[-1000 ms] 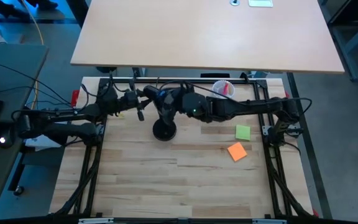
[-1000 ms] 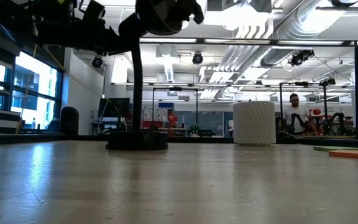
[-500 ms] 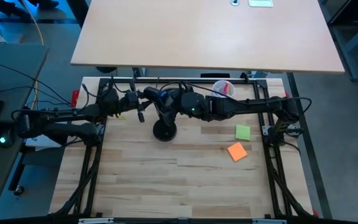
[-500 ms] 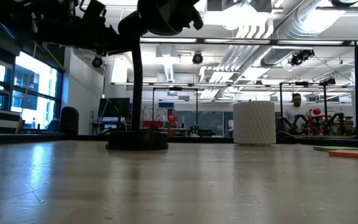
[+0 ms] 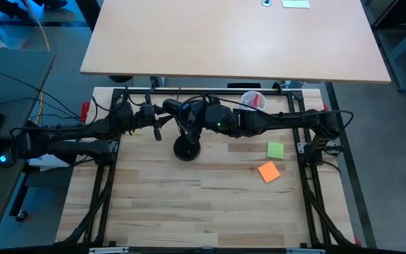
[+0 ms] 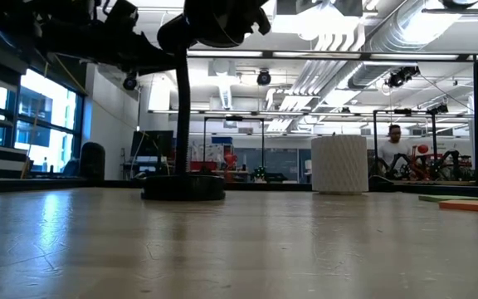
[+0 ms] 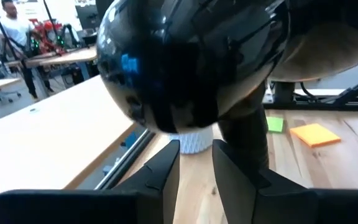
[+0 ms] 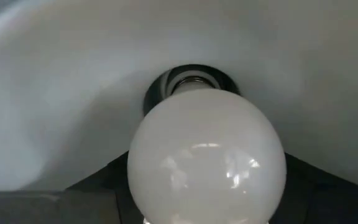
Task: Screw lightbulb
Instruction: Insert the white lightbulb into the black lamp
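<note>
The black desk lamp point(image 5: 185, 147) stands on its round base at the table's far middle, its head point(image 6: 214, 21) raised high. The white lightbulb point(image 8: 207, 162) sits inside the head's pale shade, its screw base in the socket point(image 8: 194, 84). My right gripper point(image 5: 201, 116) reaches into the shade from the table's right and is shut on the bulb. My left gripper point(image 7: 194, 149) comes from the left and sits just behind the glossy back of the lamp head point(image 7: 185, 62). My right gripper has the lightbulb's round glass between its two fingers, one on each side point(image 8: 129, 177) of the globe. It comes almost level from the table's right, along the bulb's axis. The bulb's narrow end is in the socket, well clear of the table.
A white ribbed cup point(image 5: 252, 100) with a red item stands at the far edge, right of the lamp. A green note point(image 5: 275, 149) and an orange note point(image 5: 268, 171) lie on the right half. The near half of the wooden table point(image 5: 203, 212) is bare. A person point(image 6: 392, 145) is far behind.
My right gripper has rolled a little about its own line at the mouth of the lamp head. The lamp has stayed where it stands.
</note>
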Available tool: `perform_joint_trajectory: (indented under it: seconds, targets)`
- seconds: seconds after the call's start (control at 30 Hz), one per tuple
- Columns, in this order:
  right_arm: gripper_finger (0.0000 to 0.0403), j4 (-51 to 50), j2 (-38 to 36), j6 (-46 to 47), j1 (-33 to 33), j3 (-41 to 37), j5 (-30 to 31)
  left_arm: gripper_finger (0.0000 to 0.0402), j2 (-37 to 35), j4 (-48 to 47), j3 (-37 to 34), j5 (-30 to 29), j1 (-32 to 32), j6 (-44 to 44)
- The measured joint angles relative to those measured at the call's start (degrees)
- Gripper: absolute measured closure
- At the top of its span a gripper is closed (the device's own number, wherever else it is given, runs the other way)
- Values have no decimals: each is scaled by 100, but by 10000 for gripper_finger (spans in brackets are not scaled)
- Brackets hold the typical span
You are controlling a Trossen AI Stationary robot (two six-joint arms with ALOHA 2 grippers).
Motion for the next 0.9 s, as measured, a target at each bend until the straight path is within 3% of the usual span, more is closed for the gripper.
perform_joint_trajectory:
  seconds: [0.13, 0.3, 0.5, 0.77, 0.9]
  targets:
    - [169, 0, -2, -236, 13, 0, 8, 284, -294, -458, -4, -25, 2, -19]
    - [169, -1, -9, -478, 13, 0, 2, 225, -832, -1020, -9, -18, 99, 52]
    - [170, 7, -11, -561, 13, 0, -58, 169, -1381, -1030, -9, 83, 574, 76]
    - [171, -22, -24, -552, 13, 0, -74, 175, -1058, -387, -24, 1808, 1526, -352]
    - [171, -66, -37, -369, -15, 0, -27, 187, -630, 130, -24, 2061, 1493, -213]
